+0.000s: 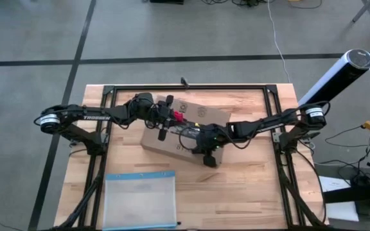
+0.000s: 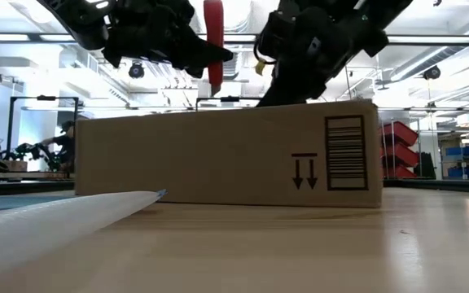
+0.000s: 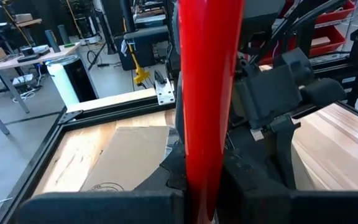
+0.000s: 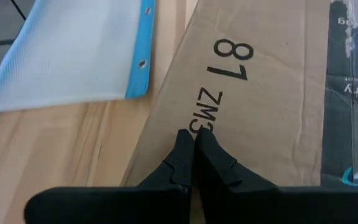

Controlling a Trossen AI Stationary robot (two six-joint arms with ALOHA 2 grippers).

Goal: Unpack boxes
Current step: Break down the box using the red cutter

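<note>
The clear pouch [image 1: 140,199] is lying at seven o'clock, seemingly empty; the box [image 1: 201,114] is sitting taped; the left gripper [image 1: 166,119] is clamping a red tool [image 1: 178,117]; the right gripper [image 4: 193,140], fingers together, is pressing the box top.

A red tool [image 3: 209,93] stands upright through the frame's centre, clamped by the left gripper [image 3: 207,186]. Behind it the box [image 3: 126,155] lies on the desk [image 3: 334,134], lower left; the right arm [image 3: 284,87] shows at right.

Light wooden table [image 1: 249,192] with black frame rails, brown cardboard box [image 1: 201,115] lying near its centre, clear blue-edged pouch [image 1: 140,200] at seven o'clock, well apart
</note>
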